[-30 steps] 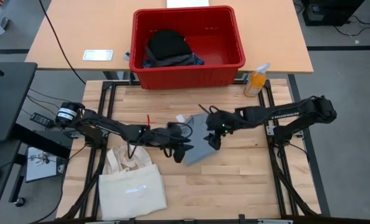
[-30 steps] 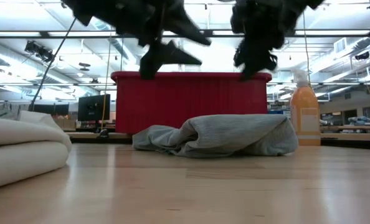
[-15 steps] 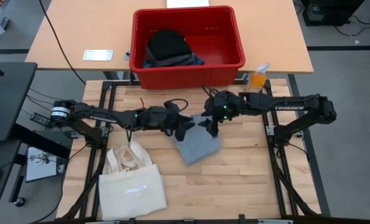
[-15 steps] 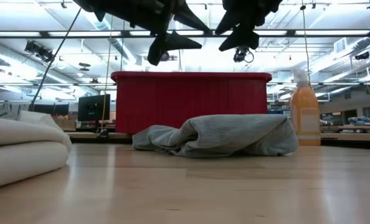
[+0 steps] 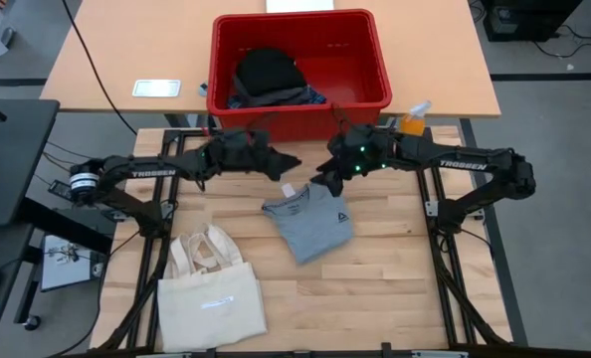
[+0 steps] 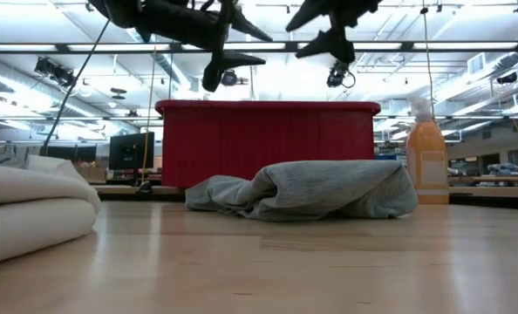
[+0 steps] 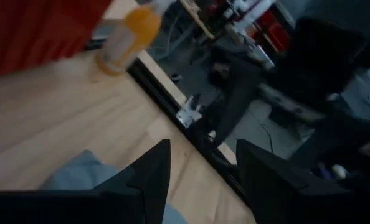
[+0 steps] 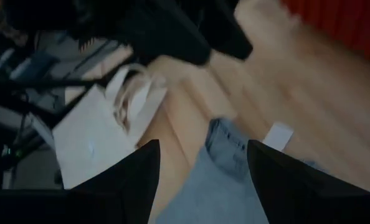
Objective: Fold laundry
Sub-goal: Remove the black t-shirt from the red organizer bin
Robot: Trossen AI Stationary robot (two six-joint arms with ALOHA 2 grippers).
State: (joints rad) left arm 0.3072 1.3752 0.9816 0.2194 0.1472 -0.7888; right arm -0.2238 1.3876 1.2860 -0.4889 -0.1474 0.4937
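both grippers (image 5: 292, 161) (image 5: 321, 178) risen, open, empty, above grey top (image 5: 311, 221).

A folded top (image 5: 309, 223) lies near the middle of the bench (image 5: 385, 283). A tote bag (image 5: 211, 295) lies at the bench's front left, well apart from the top. Behind the bench, on a separate table (image 5: 126, 50), stands a bin (image 5: 298, 117) with more laundry (image 5: 271, 78) inside. A bottle (image 5: 410, 127) stands at the bench's rear right, just beside the bin. The left gripper (image 5: 288, 164) and right gripper (image 5: 325, 179) hang above the bench's rear, between top and bin.
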